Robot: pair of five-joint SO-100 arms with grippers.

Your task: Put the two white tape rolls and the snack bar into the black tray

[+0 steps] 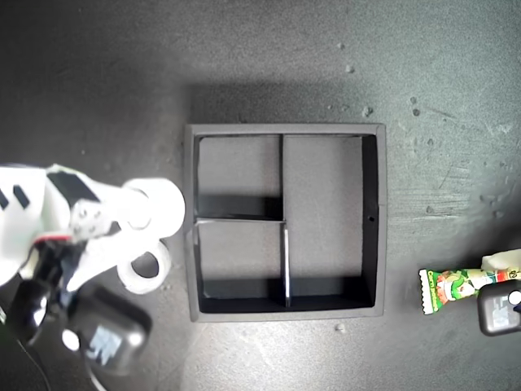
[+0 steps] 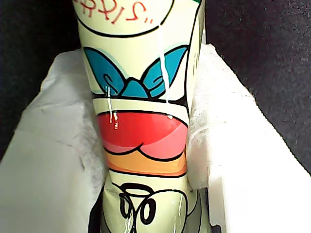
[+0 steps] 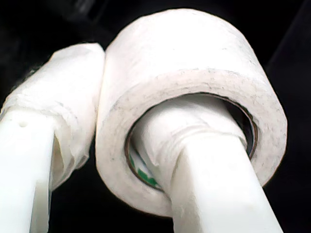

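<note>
Exterior view: black tray (image 1: 373, 218) mid-counter, one white tape roll (image 1: 147, 270) lying just beside it, snack bar (image 1: 453, 287) near the view's right edge, first wrist view: snack bar (image 2: 146, 121) pinched in my first gripper (image 2: 146, 160), second wrist view: other tape roll (image 3: 194, 73) clamped by my second gripper (image 3: 121, 145), one finger (image 3: 214, 184) through its hole.

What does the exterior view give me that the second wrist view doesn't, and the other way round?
Only the exterior view shows the black tray with all three sections bare, the snack bar held at the exterior view's right edge, and a second tape roll lying on the table beside the tray.

Only the second wrist view shows the grip itself: one finger of my second pincer runs through the roll's hole, the other presses its outer face.

Both show the held tape roll, outside the tray.
</note>
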